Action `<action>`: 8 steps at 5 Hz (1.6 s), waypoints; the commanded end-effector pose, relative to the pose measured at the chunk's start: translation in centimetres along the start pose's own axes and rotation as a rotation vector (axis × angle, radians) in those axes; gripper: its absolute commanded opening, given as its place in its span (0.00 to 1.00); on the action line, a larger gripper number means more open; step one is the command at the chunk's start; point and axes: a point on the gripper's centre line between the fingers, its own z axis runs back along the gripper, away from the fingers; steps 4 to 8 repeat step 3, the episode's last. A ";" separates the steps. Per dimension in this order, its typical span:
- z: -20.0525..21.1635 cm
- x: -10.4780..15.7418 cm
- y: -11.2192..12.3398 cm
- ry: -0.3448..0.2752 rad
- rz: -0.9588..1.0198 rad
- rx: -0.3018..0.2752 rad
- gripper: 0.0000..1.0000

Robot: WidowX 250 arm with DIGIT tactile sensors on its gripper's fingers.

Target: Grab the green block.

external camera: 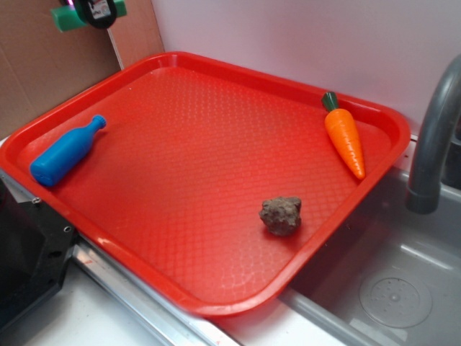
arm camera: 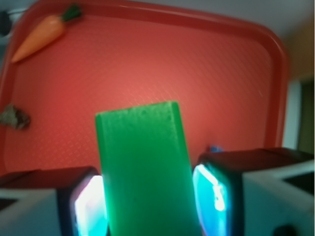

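The green block (arm camera: 145, 172) is a plain green bar held between my gripper's (arm camera: 150, 206) two pads, high above the red tray (arm camera: 147, 73). Both pads press its sides. In the exterior view the gripper (external camera: 94, 10) is at the top left edge, mostly cut off, with the green block (external camera: 68, 18) sticking out on both sides of it, above the tray's far left corner.
On the red tray (external camera: 180, 166) lie a blue bottle (external camera: 66, 151) at the left, an orange carrot (external camera: 344, 137) at the far right and a brown lump (external camera: 281, 215) near the front right. A grey faucet (external camera: 436, 130) and a sink (external camera: 396, 288) are to the right.
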 end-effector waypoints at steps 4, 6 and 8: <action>2.6 -0.2 -2.4 -0.054 0.098 -0.069 0.00; 2.6 -0.2 -2.4 -0.054 0.098 -0.069 0.00; 2.6 -0.2 -2.4 -0.054 0.098 -0.069 0.00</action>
